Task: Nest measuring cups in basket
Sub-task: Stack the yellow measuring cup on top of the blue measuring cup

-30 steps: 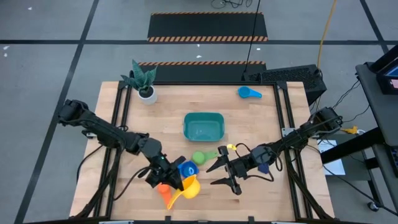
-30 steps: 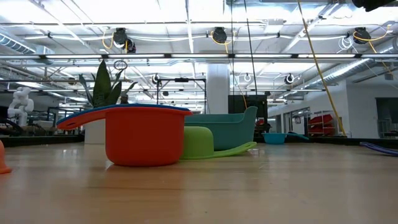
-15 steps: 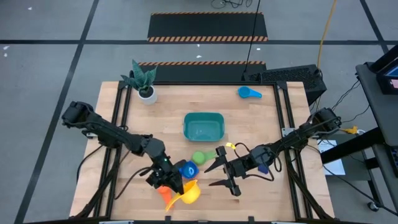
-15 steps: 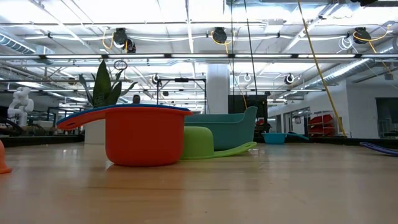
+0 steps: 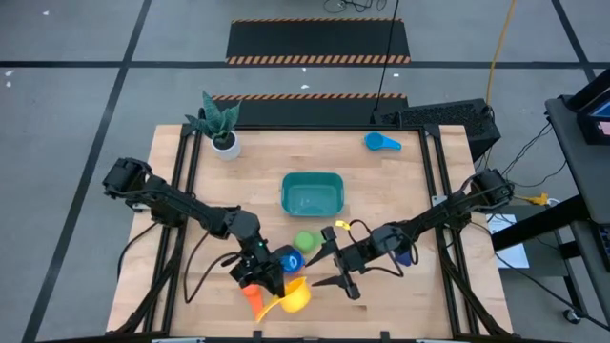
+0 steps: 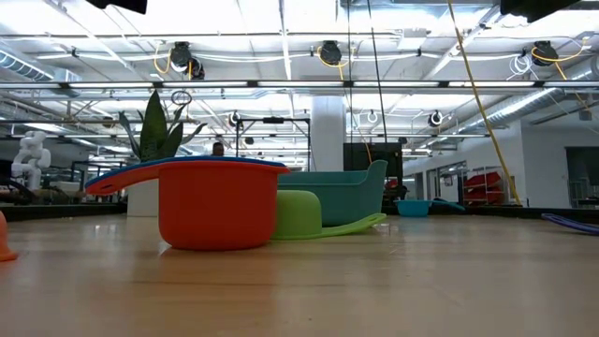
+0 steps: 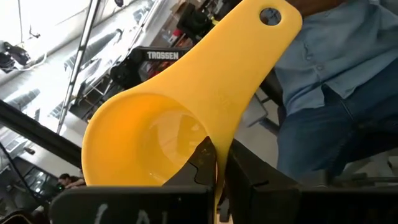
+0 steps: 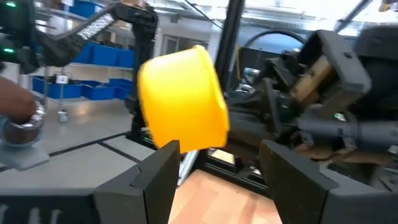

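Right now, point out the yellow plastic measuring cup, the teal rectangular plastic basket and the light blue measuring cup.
yellow plastic measuring cup (image 7: 143, 140), left wrist view, inner bowl.
teal rectangular plastic basket (image 5: 312, 176), high view, far rim.
light blue measuring cup (image 5: 382, 142), high view, bowl.

Left arm stretches from the frame's left edge down toward bottom centre in the high view, elbow bent, its left gripper (image 5: 270, 282) low in the frame with fingers (image 7: 205, 163) pinched tight. Right arm sweeps in from the right edge, long and low, wrist turned leftward (toward its partner). The right gripper (image 5: 329, 259) sits just right of centre, its fingers (image 8: 158, 171) spread wide apart.
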{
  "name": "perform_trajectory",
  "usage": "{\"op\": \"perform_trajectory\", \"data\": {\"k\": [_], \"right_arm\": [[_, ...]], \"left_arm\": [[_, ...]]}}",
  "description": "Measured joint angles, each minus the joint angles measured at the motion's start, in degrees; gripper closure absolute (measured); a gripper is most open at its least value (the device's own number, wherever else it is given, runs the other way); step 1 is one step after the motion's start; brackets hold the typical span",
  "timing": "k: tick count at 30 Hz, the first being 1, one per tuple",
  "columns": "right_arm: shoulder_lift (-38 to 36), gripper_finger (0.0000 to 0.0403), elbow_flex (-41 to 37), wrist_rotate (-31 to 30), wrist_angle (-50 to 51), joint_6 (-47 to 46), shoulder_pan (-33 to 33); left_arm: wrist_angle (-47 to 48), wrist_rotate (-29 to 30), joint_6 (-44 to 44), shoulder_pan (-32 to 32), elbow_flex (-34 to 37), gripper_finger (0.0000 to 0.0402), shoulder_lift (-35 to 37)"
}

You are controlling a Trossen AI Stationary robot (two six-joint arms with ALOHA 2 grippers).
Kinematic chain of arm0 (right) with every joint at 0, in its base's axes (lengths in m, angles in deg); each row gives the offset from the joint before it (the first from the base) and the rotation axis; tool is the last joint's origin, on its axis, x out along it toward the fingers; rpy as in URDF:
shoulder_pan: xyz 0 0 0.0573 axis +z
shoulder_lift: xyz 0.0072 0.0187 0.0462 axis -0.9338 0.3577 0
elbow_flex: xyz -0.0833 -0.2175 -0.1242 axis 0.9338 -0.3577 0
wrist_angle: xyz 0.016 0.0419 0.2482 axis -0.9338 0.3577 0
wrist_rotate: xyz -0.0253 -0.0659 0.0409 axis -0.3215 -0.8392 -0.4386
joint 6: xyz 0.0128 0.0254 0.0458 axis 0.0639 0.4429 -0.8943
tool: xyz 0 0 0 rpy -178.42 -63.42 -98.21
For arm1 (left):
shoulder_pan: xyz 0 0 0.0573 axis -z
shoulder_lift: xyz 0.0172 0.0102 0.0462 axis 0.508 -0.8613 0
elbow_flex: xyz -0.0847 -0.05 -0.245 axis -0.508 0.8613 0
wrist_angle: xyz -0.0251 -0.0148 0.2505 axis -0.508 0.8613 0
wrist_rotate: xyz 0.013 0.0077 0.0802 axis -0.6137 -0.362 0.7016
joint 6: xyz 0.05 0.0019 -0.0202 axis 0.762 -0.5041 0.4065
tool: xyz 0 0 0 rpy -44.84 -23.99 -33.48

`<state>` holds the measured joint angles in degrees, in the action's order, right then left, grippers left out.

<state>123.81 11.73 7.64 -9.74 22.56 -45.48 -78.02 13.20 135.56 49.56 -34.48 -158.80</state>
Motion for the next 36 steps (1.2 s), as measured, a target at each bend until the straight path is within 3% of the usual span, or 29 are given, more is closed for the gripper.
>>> {"op": "perform_trajectory", "data": {"k": [22, 28, 36], "right_arm": [[0.00, 0.0188, 0.00, 1.29, -0.20, -0.33, -0.34], [0.04, 0.0188, 0.00, 1.32, -0.38, 0.62, -0.34], [0.03, 0.0225, -0.01, 6.50, -0.56, 0.14, -0.25]], "left_arm": [[-1.09, -0.79, -0.06, -0.35, -0.92, 0.0380, -3.73], [-0.79, -4.61, -0.45, -0.85, -2.90, 0.0389, -5.56], [-1.13, -7.69, -2.01, -1.58, -8.73, 0.0382, -12.03]]}}
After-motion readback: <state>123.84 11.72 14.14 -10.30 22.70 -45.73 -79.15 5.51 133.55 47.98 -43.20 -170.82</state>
